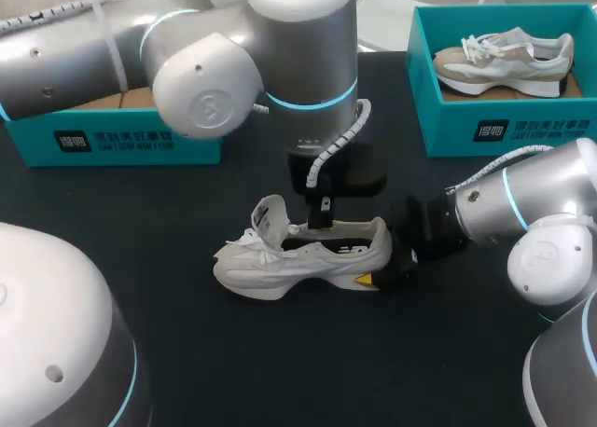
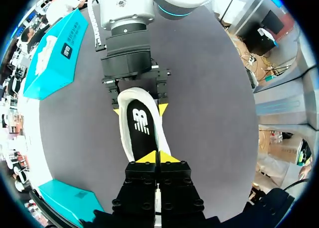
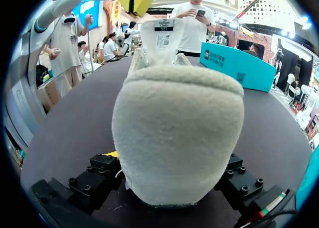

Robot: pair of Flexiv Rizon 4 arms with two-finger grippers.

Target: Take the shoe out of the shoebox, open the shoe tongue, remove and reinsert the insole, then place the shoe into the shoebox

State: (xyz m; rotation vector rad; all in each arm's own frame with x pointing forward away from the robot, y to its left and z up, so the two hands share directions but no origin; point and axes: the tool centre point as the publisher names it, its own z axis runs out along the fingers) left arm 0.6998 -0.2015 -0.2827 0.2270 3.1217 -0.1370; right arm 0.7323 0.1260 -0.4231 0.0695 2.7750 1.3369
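Note:
A white shoe (image 1: 298,259) stands on its sole in the middle of the dark table, with its tongue (image 1: 270,217) pulled up. Its heel (image 3: 174,133) sits between the fingers of my right gripper (image 1: 387,268), which is shut on it from both sides. My left gripper (image 2: 158,157) is above the shoe's opening. Its yellow tips are pressed together well above the black insole (image 2: 142,131) that lies inside the shoe. In the left wrist view my right gripper (image 2: 139,108) shows ahead, with a yellow tip on each side of the heel.
A teal shoebox (image 1: 504,129) at the back right holds a second, beige shoe (image 1: 504,59). Another teal shoebox (image 1: 112,143) stands at the back left, partly under my left arm. The arms' white bases (image 1: 47,334) fill the front corners.

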